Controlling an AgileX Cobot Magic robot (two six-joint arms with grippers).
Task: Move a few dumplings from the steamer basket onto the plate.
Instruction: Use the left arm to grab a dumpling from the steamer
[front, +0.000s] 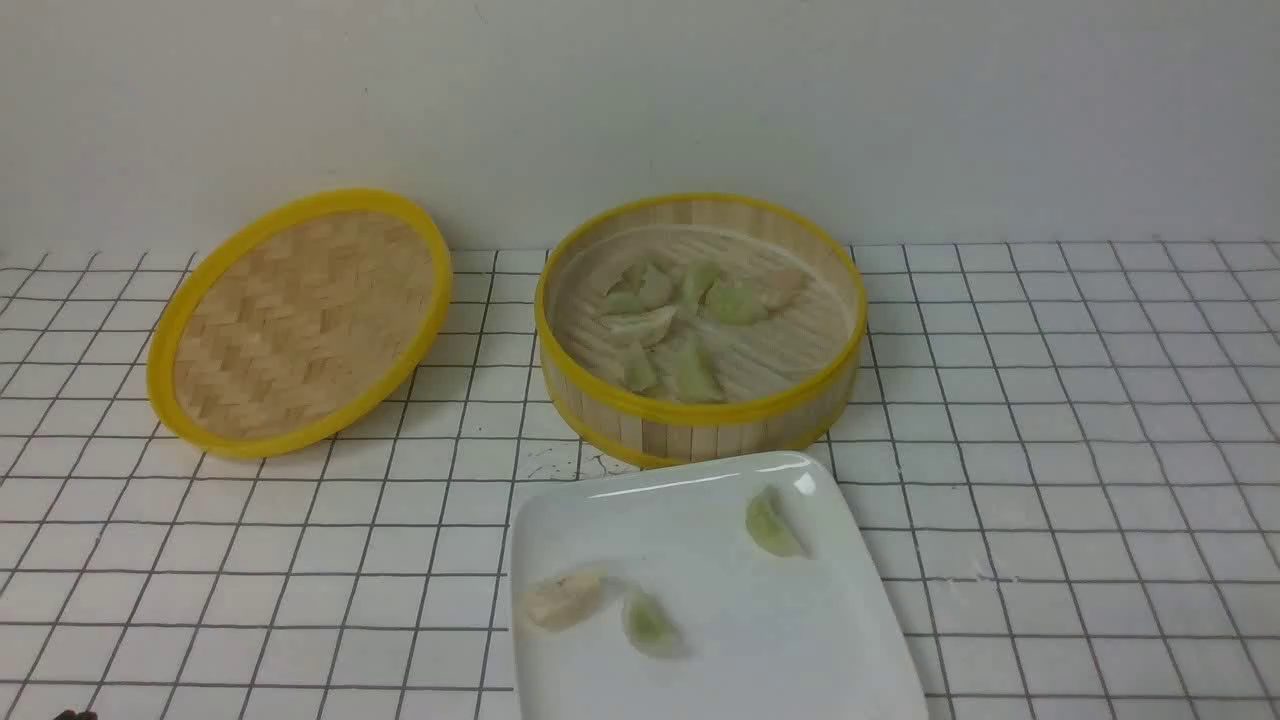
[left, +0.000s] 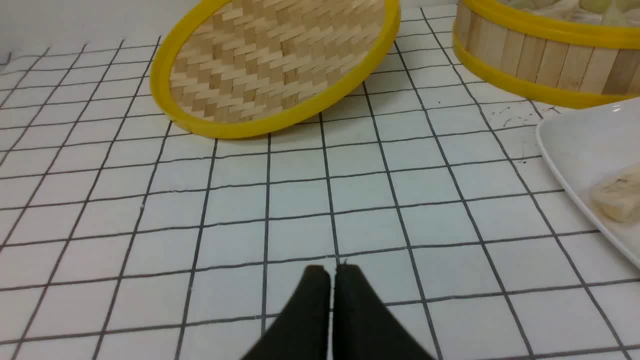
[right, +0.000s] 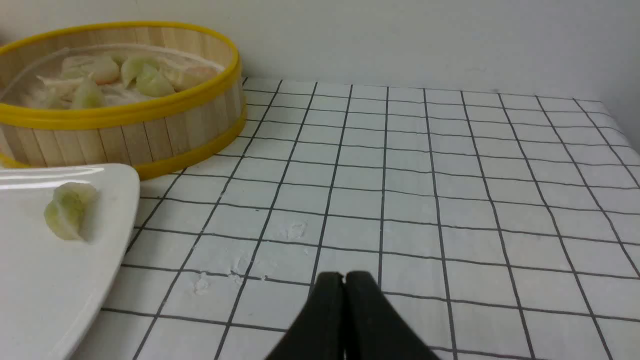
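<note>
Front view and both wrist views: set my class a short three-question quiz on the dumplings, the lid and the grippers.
1. How many dumplings lie on the plate?
2. True or false: the woven lid covers the steamer basket.
3. The left gripper and right gripper are: A) both shut and empty; B) both wide open; C) each shut on a dumpling.

Key
1. Three: two green, one cream-beige.
2. False. The lid is off, to the left of the basket, and the basket is open.
3. A.
</note>
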